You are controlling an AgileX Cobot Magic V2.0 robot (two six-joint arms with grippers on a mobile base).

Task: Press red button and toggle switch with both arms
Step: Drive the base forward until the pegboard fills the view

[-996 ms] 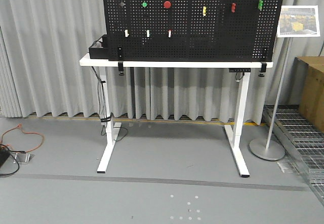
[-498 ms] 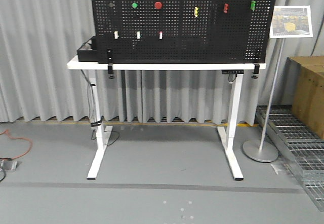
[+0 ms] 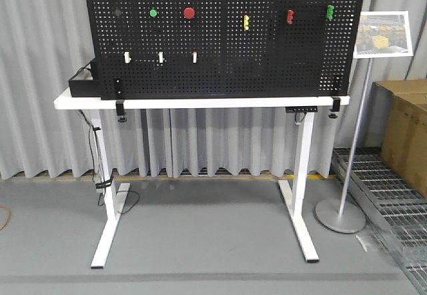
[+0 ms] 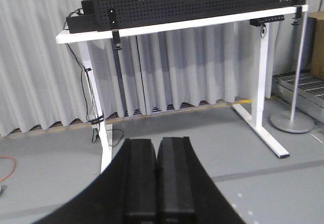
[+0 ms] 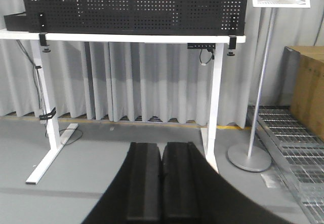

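Two red buttons (image 3: 189, 13), one green button (image 3: 153, 13) on pegboard (image 3: 220, 68). Left hand (image 4: 157, 144), right hand (image 5: 162, 147): fingers pressed together, empty.

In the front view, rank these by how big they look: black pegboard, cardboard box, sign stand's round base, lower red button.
1. black pegboard
2. cardboard box, though partly cut off at the frame edge
3. sign stand's round base
4. lower red button

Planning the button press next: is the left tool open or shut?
Shut. In the left wrist view, the left tool shows both black fingers pressed together, no gap, nothing between them.
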